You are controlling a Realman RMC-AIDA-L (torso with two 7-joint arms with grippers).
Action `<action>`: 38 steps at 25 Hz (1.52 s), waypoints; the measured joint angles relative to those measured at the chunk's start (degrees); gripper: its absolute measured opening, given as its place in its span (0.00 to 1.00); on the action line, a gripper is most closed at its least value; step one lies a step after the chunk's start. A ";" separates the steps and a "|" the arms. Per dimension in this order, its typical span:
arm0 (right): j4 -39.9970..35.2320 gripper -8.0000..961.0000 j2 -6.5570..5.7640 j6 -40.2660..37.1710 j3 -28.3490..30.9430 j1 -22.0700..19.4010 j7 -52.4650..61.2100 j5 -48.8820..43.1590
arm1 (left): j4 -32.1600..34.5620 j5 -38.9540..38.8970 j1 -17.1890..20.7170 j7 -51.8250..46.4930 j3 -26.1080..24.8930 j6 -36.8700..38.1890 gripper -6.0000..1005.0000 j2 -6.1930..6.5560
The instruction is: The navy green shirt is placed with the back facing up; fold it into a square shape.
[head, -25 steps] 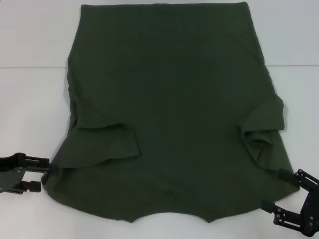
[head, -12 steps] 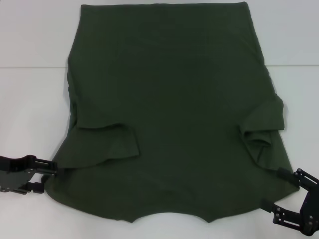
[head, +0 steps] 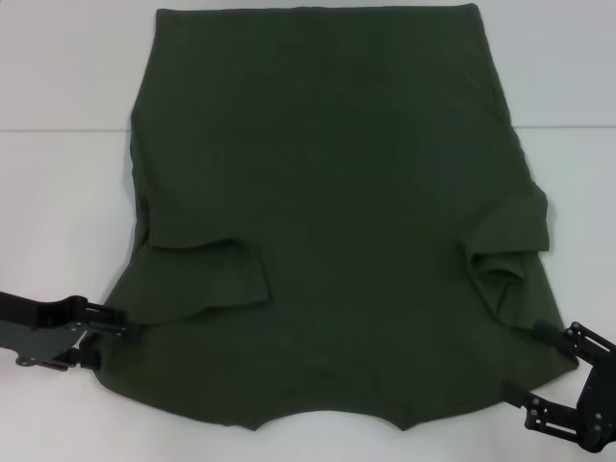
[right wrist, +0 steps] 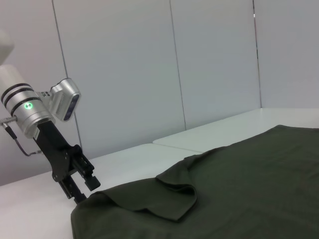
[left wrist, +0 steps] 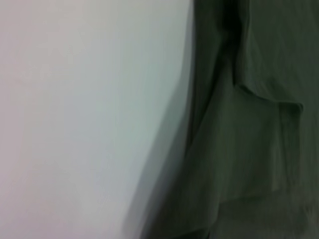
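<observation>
The navy green shirt (head: 327,192) lies flat on the white table (head: 58,212), neckline toward me, both short sleeves folded inward onto the body. My left gripper (head: 104,335) is open at the shirt's near left corner, with its upper finger over the cloth edge. It also shows in the right wrist view (right wrist: 82,191), touching that corner. My right gripper (head: 531,363) is open at the near right corner, with the shirt's edge between its fingers. The left wrist view shows the shirt's edge and folded sleeve (left wrist: 249,149) up close. The right wrist view shows the shirt (right wrist: 239,179) across the table.
A seam (head: 58,131) crosses the white table behind the grippers. Bare table lies on both sides of the shirt. Grey wall panels (right wrist: 124,74) stand behind the table.
My left gripper has moved right toward the shirt, so its upper finger now reaches over the cloth edge. The right gripper has barely shifted. The shirt lies as before.
</observation>
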 joint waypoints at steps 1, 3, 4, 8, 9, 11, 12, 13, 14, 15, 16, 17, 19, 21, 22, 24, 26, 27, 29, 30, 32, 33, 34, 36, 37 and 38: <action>0.00 0.97 0.00 -0.01 0.00 0.03 0.02 0.00 | -0.02 0.00 -0.09 0.01 0.04 -0.05 0.75 -0.12; 0.01 0.97 0.00 -0.01 0.00 0.08 0.03 0.00 | -0.01 0.00 -0.21 0.02 0.17 -0.16 0.75 -0.21; 0.00 0.97 0.00 -0.01 0.00 0.08 0.04 0.00 | 0.08 0.00 -0.20 0.02 0.18 -0.16 0.75 -0.19; 0.00 0.97 0.00 -0.02 0.17 0.08 0.05 0.00 | 0.61 0.00 0.21 -0.22 0.20 0.08 0.75 0.88; 0.00 0.97 0.00 -0.02 0.24 0.08 0.04 0.00 | 0.62 0.00 0.34 -0.35 0.17 0.08 0.75 1.25; 0.00 0.97 0.00 -0.01 0.29 0.08 0.04 0.00 | 0.62 0.23 0.54 -0.48 0.13 0.01 0.75 1.58; 0.00 0.97 0.00 -0.02 0.32 0.08 0.05 0.00 | 0.56 0.66 0.57 -0.55 0.11 -0.12 0.75 1.65; 0.00 0.97 0.00 -0.02 0.33 0.08 0.05 0.00 | 0.48 1.22 0.56 -0.60 0.08 -0.34 0.75 1.67; 0.00 0.97 0.00 -0.02 0.34 0.08 0.05 0.00 | 0.39 1.69 0.51 -0.64 0.06 -0.48 0.75 1.66; 0.00 0.97 0.00 -0.02 0.34 0.08 0.05 0.00 | 0.29 2.17 0.36 -0.66 0.06 -0.57 0.75 1.57; 0.00 0.97 0.00 -0.02 0.35 0.08 0.05 0.00 | 0.25 2.43 0.20 -0.66 0.06 -0.64 0.75 1.46; 0.00 0.97 0.00 -0.02 0.35 0.08 0.05 0.00 | 0.24 2.55 0.07 -0.67 0.07 -0.69 0.75 1.38; 0.00 0.97 0.00 -0.02 0.36 0.14 0.05 0.00 | 0.23 2.57 -0.24 -0.66 0.11 -0.76 0.75 1.21; 0.00 0.97 0.00 -0.03 0.33 0.25 0.05 0.00 | 0.22 2.58 -0.49 -0.67 0.12 -0.82 0.75 1.14; 0.00 0.97 0.00 -0.03 0.29 0.28 0.05 0.00 | 0.20 2.58 -0.59 -0.67 0.12 -0.84 0.75 1.12; 0.00 0.97 0.00 -0.04 0.22 0.36 0.05 0.00 | 0.07 2.57 -0.83 -0.67 0.12 -0.85 0.75 1.05; 0.00 0.97 0.00 -0.05 0.21 0.45 0.05 0.00 | -0.21 2.57 -1.10 -0.66 0.12 -0.89 0.75 0.99; 0.00 0.97 0.00 -0.05 0.20 0.49 0.05 0.00 | -0.29 2.58 -1.14 -0.67 0.12 -0.93 0.75 0.98; 0.00 0.97 0.00 -0.05 0.16 0.58 0.05 0.00 | -0.45 2.72 -1.18 -0.66 0.17 -1.21 0.75 0.98; 0.00 0.97 0.00 -0.05 0.14 0.63 0.05 0.00 | -0.47 2.79 -1.18 -0.66 0.19 -1.39 0.75 0.98; 0.00 0.97 0.00 -0.05 0.10 0.74 0.05 0.00 | -0.48 2.88 -1.14 -0.66 0.22 -1.63 0.75 0.98; 0.00 0.97 0.00 -0.05 0.09 0.78 0.05 0.00 | -0.48 2.91 -1.08 -0.66 0.22 -1.73 0.75 0.99; 0.00 0.97 0.00 -0.05 0.09 0.84 0.04 0.00 | -0.48 2.93 -1.06 -0.66 0.22 -1.82 0.75 0.99; 0.00 0.97 0.00 -0.05 0.09 0.93 0.05 0.00 | -0.49 2.97 -1.04 -0.66 0.22 -2.00 0.75 1.00; 0.00 0.97 0.00 -0.05 0.09 0.99 0.05 0.00 | -0.57 2.98 -1.03 -0.66 0.21 -2.06 0.75 1.01; 0.00 0.97 0.00 -0.05 0.09 1.05 0.05 0.00 | -0.71 2.98 -1.06 -0.65 0.21 -2.10 0.75 1.01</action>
